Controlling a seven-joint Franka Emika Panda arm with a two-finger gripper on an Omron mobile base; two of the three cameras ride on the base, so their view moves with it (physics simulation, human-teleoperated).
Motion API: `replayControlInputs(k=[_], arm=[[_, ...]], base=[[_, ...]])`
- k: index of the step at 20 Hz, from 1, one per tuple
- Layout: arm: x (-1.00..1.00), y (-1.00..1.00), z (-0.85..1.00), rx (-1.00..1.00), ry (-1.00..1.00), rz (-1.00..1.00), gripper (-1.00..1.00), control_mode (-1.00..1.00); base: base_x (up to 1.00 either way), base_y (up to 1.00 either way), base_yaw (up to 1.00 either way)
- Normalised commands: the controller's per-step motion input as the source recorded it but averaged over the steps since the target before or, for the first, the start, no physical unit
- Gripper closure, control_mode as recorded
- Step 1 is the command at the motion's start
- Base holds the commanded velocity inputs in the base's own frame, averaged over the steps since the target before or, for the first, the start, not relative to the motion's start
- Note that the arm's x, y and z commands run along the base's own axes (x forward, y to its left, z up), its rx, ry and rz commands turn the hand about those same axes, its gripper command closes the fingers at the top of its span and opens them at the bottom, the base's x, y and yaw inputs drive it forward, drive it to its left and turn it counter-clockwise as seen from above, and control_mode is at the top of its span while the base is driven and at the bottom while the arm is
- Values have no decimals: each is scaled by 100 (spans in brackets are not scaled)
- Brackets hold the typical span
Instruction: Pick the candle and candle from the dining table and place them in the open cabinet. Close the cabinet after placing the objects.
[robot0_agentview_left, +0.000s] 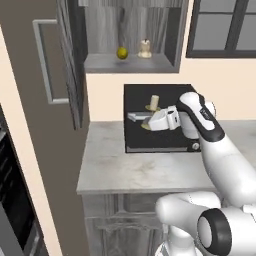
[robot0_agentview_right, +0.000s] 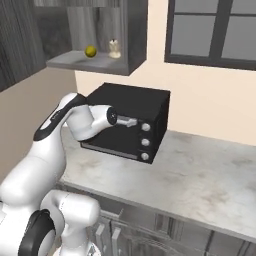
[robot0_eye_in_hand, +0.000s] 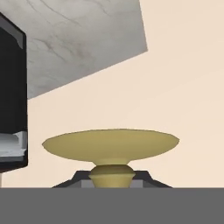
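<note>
Claw-held candle (robot0_agentview_left: 153, 106); cabinet (robot0_agentview_left: 131, 64) with squat candle (robot0_agentview_left: 145, 49)

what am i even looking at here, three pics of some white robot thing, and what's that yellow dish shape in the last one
It is a white robot arm on a base that drives, in a rendered kitchen. Two pictures come from cameras behind the arm, to its left and right; the third looks along its hand. The end effector is shut on a candle with a gold holder, carried in front of the black appliance on the marble counter. The yellow dish is that holder, seen close up. Above, the open cabinet already holds the other candle and a yellow ball.
</note>
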Motion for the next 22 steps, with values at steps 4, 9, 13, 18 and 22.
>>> replayControlInputs(k=[4,9,13,18,22], arm=[[0,0,0,0,0,0,100,100],[0,0,0,0,0,0,100,100],[0,0,0,0,0,0,100,100],[0,0,0,0,0,0,100,100],[0,0,0,0,0,0,100,100]], base=[[48,44,-25],[53,32,-22],[54,27,-17],[49,21,-13],[0,0,0]])
